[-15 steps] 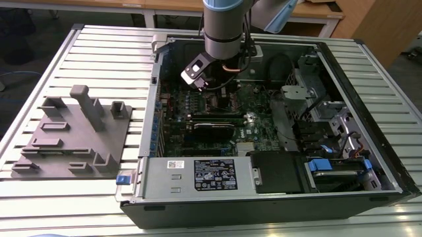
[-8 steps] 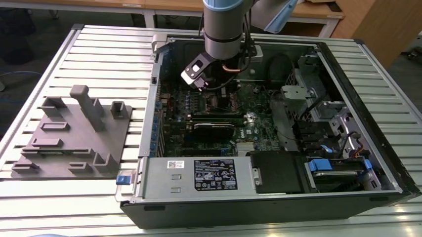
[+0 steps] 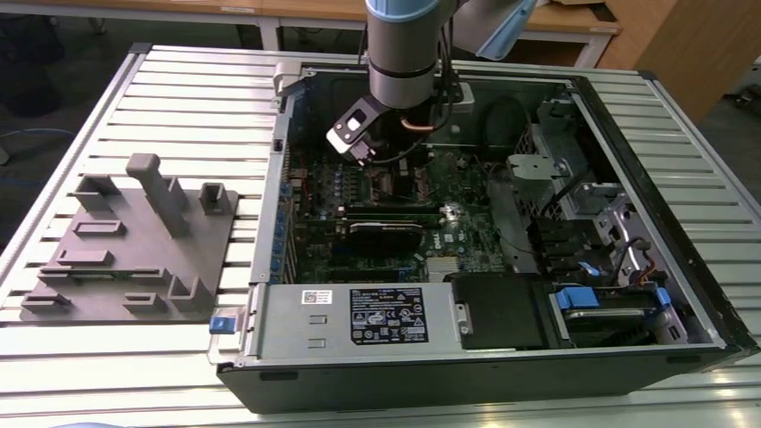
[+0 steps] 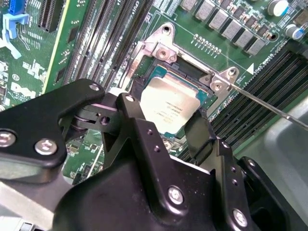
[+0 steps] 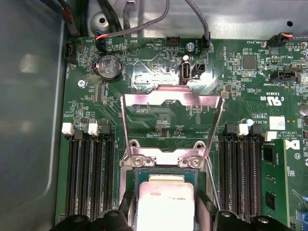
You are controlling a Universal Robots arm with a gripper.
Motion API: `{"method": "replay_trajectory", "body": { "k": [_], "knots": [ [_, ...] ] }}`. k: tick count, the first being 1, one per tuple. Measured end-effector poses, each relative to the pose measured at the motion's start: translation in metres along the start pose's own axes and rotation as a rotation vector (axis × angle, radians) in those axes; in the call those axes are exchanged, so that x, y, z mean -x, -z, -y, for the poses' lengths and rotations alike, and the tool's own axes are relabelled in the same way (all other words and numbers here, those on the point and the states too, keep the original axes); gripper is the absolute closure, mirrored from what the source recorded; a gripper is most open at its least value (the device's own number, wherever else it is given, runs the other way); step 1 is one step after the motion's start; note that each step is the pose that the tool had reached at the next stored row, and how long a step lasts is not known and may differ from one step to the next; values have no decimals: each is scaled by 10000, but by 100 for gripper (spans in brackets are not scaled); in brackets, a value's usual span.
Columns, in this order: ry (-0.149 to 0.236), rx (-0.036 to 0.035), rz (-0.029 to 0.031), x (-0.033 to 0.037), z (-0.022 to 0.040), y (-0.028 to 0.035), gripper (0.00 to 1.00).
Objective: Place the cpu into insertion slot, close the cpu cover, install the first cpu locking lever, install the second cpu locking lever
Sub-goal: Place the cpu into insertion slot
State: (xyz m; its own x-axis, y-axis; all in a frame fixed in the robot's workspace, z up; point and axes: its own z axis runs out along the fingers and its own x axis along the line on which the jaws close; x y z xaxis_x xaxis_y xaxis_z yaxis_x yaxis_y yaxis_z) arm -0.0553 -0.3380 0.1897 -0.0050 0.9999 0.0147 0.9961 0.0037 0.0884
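The gripper [image 4: 161,115] hangs inside the open computer case [image 3: 476,379], its fingers [image 4: 131,109] part open on either side of the cpu [image 4: 169,102], not gripping it. The cpu lies in the insertion slot [image 4: 188,71] on the green motherboard [image 5: 240,82]. In the first wrist view the cpu cover [image 5: 171,99] stands swung open, away from the chip

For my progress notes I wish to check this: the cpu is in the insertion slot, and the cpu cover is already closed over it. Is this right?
Not quite. The cpu is in the insertion slot, but the cpu cover is not closed. It stands open, swung back away from the cpu, as the first wrist view shows.
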Motion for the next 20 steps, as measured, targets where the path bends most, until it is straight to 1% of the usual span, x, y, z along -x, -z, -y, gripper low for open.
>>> {"method": "replay_trajectory", "body": {
  "k": [6,11,19,20],
  "knots": [
    [0,0,1,-1,-8,94,40],
    [0,0,1,-2,-13,143,40],
    [1,0,3,-2,-13,147,40],
    [0,0,3,-2,-13,147,42]
  ]
}}
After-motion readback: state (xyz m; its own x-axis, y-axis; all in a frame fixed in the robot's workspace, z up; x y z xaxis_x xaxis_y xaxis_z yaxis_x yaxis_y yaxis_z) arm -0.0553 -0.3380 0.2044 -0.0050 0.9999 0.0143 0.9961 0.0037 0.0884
